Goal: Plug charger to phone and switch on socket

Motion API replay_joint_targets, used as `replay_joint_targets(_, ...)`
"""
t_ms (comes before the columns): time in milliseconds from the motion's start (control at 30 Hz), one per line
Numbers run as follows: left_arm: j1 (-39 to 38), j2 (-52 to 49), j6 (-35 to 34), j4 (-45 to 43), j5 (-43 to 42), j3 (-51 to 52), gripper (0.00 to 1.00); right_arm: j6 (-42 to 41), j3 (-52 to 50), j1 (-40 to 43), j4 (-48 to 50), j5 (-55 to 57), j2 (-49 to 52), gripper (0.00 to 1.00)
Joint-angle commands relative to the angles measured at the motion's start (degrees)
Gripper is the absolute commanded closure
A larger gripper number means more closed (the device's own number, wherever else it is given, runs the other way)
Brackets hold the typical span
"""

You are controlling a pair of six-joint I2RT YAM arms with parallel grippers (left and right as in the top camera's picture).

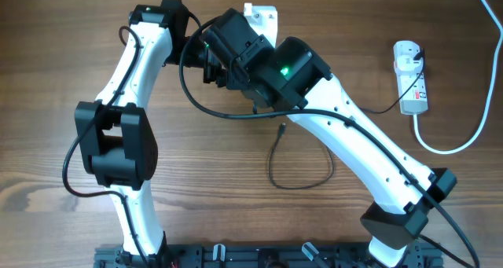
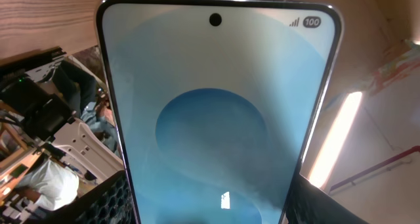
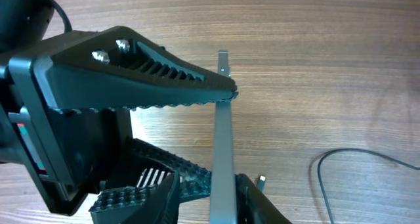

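1. Your phone [image 2: 216, 119] is held over the far middle of the table [image 1: 47, 79]. Its screen fills the left wrist view, punch-hole end up. Both long edges show, and the lower end is cut off by the frame.
2. The left gripper [image 3: 218, 137] is pinching the phone across its width. One ridged finger [image 3: 144, 73] bears on one long edge and the other [image 3: 172, 177] on the opposite edge.
3. From the right wrist you see the phone edge-on, as a thin grey strip above the wood. Its near end runs down between the fingers of the right gripper [image 3: 203, 209]. Those fingers are still spread, not yet pressed onto it.
4. The charger [image 1: 272, 167] lies loose on the table, looped between the two arms. Its plug tip [image 1: 281, 129] sits just beside the right forearm, apart from the phone and held by nothing.
5. The socket [image 1: 410, 79] lies at the table's right side, well apart from both grippers. It has a black plug [image 1: 414, 59] in it, and a thick white cable [image 1: 449, 151] curves off its near end.
6. For room, you have bare wood left of the left arm and in the near middle around the loop. The two wrists crowd together at the phone, and a white bracket [image 1: 263, 16] stands just behind them.
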State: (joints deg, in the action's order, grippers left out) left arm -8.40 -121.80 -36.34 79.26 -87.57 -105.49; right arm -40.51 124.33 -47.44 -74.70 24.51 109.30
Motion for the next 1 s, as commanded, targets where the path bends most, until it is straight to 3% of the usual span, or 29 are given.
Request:
replay_joint_targets(0, 0.26, 2.45, 0.02, -0.13, -2.8, -1.38, 0.33, 0.09, 0.48, -0.11, 0.13, 2.12, 0.44, 0.78)
replay_joint_targets(367, 0.33, 2.45, 0.02, -0.13, -2.8, -1.38, 0.32, 1.46, 0.48, -0.13, 0.11, 2.08, 0.44, 0.95)
replay_joint_targets(467, 0.31, 2.45, 0.02, -0.15, -2.78, -1.38, 0.23, 1.01, 0.48, -0.13, 0.11, 2.08, 0.44, 0.95)
replay_joint_targets(500, 0.31, 2.45, 0.02, -0.15, -2.78, -1.38, 0.12, -0.31, 0.48, -0.11, 0.11, 2.1, 0.44, 0.96)
replay_joint_targets(533, 0.31, 2.45, 0.02, -0.15, -2.78, -1.38, 0.0, -2.34, 0.48, 0.15, 0.09, 2.16, 0.44, 0.96)
replay_joint_targets(733, 0.31, 2.45, -0.15, -0.37, -2.62, -1.38, 0.0, -30.01, 0.48, 5.62, -0.79, 1.11, 0.31, 0.96)
replay_joint_targets(767, 0.31, 2.45, -0.17, -0.35, -2.62, -1.38, 0.02, -34.18, 0.48, 6.4, -0.76, -0.7, 0.31, 0.96)
replay_joint_targets(800, 0.31, 2.45, -0.17, -0.35, -2.64, -1.38, 0.13, -40.02, 0.48, 7.26, -0.59, -3.67, 0.31, 0.96)
replay_joint_targets(833, 0.31, 2.45, -0.26, -0.35, -2.64, -1.38, 0.16, -45.05, 0.48, 7.63, -0.66, -6.08, 0.31, 0.96)
replay_joint_targets(967, 0.31, 2.45, -7.34, -0.39, -2.69, -1.38, 0.23, -55.84, 0.48, 7.61, -0.57, -10.75, 0.04, 0.96)
